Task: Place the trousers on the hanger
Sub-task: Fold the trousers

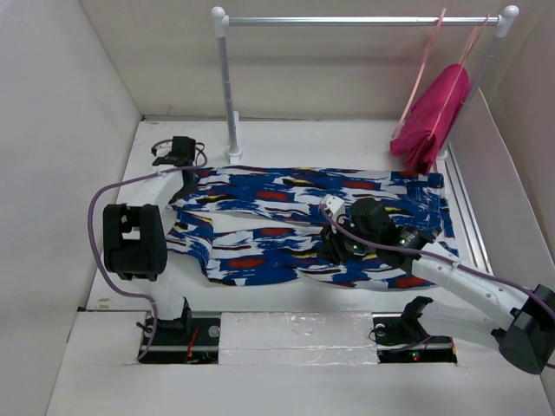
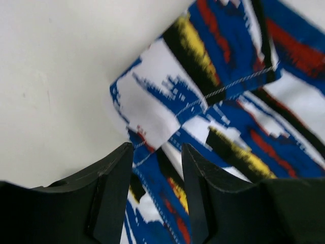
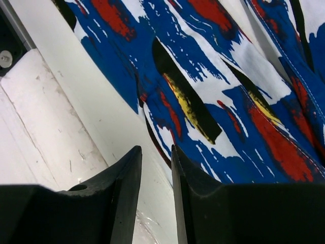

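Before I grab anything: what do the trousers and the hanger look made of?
The trousers look like thin matte woven cloth: they lie limp and creased, with stitched seams showing. The hanger seems thin pink plastic, a slim stiff strip, but it is too small to be sure.

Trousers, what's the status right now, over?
Left gripper open at edge of trousers; right gripper barely open, empty. They lie flat on table. Hanger up on rail, apart.

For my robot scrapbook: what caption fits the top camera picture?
Printed trousers spread flat, left gripper and right gripper at their edges.
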You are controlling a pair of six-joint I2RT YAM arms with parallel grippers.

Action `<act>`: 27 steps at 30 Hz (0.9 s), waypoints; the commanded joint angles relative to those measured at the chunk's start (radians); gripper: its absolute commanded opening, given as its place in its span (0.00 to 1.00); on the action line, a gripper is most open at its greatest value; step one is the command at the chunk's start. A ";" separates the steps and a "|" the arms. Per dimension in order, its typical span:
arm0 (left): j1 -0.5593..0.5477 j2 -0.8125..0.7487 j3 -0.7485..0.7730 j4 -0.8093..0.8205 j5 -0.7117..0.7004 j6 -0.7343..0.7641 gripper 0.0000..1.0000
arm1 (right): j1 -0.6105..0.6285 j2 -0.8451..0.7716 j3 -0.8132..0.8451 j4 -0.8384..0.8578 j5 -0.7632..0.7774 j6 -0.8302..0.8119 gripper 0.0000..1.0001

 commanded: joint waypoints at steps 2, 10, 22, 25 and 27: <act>0.006 0.066 0.084 -0.034 -0.068 0.079 0.40 | 0.015 0.002 0.008 0.071 0.001 0.025 0.36; 0.006 0.152 0.060 -0.034 -0.063 0.097 0.36 | 0.015 -0.015 -0.005 0.084 0.024 0.038 0.37; 0.006 0.206 0.015 -0.002 -0.054 0.140 0.37 | 0.015 -0.015 -0.028 0.113 0.029 0.060 0.37; 0.006 0.218 0.005 0.009 -0.063 0.137 0.16 | 0.015 -0.017 -0.028 0.110 0.033 0.064 0.37; 0.006 0.224 0.012 0.000 -0.045 0.131 0.01 | 0.015 -0.018 -0.028 0.111 0.036 0.066 0.37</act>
